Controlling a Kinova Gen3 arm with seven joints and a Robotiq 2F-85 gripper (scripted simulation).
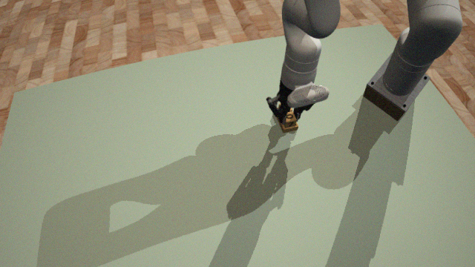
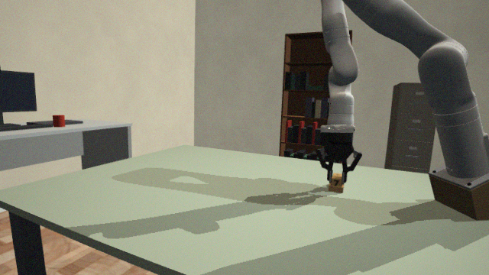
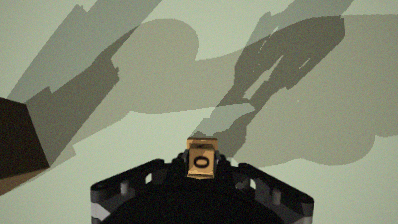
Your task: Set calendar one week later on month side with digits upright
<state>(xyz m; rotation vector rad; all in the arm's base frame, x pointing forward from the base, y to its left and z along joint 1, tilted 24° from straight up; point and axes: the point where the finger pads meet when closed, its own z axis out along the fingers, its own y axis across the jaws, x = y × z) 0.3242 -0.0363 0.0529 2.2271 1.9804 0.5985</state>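
Pincer (image 1: pixel 290 116) (image 2: pixel 337 179) (image 3: pixel 201 156) clamped on a numbered cube (image 1: pixel 291 117) (image 2: pixel 336 180) (image 3: pixel 201 163).
Below the pincer, a wooden tray (image 1: pixel 290 129) (image 2: pixel 335 189) meets the worktop (image 1: pixel 148 111) (image 2: pixel 191 162) (image 3: pixel 165 130).

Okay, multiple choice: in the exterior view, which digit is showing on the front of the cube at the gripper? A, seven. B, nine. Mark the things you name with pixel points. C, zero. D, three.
A: the cube (image 2: pixel 336 180) at the gripper (image 2: pixel 337 181) shows a dark 7 on its front.

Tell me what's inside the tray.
One cube shows at the tray, 0 on top, 7 on its side, between the gripper's fingers. The tray's floor is covered, so I can't confirm a second cube or flat seating.
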